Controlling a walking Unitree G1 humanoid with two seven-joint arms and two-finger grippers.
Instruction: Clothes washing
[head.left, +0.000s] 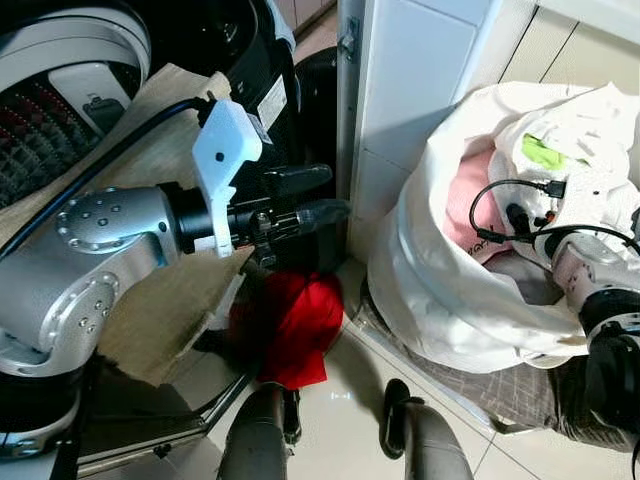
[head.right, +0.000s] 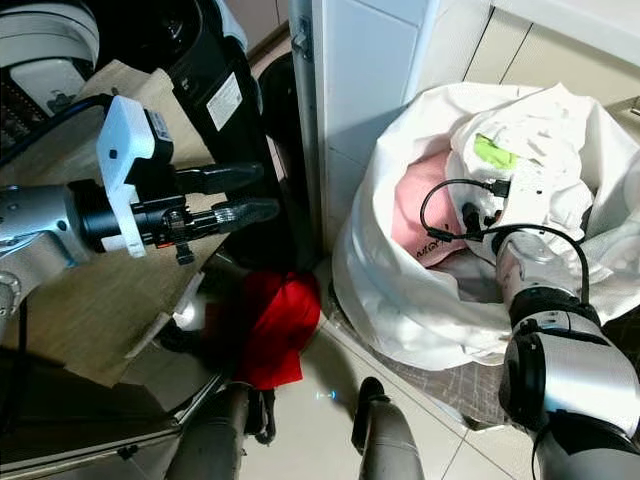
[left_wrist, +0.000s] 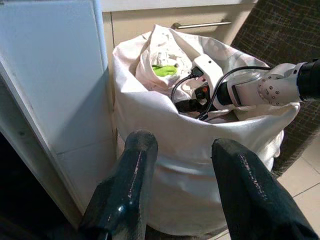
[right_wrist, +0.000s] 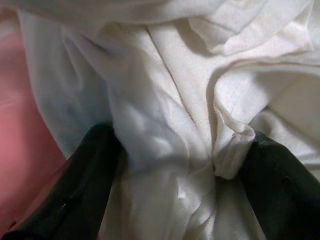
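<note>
A white laundry bag (head.left: 450, 290) stands on the floor by a white cabinet, stuffed with white cloth (right_wrist: 170, 100), a pink garment (head.left: 470, 200) and a green piece (head.left: 541, 152). My right gripper (right_wrist: 180, 165) is down inside the bag, open, its fingers (right_wrist: 90, 175) pressed into the white cloth with a fold lying between them. My left gripper (head.left: 318, 196) is open and holds nothing; it hovers level in front of the black washing machine (head.left: 240, 60), pointing toward the bag (left_wrist: 200, 150). A red garment (head.left: 290, 325) lies on the floor well below it.
The washer's round open drum is at the upper left. A tan panel (head.left: 150, 300) lies under my left arm. The white cabinet (head.left: 420, 80) stands between washer and bag. A dark checked mat (head.left: 500, 390) lies under the bag. My feet (head.left: 400, 420) stand on pale tiles.
</note>
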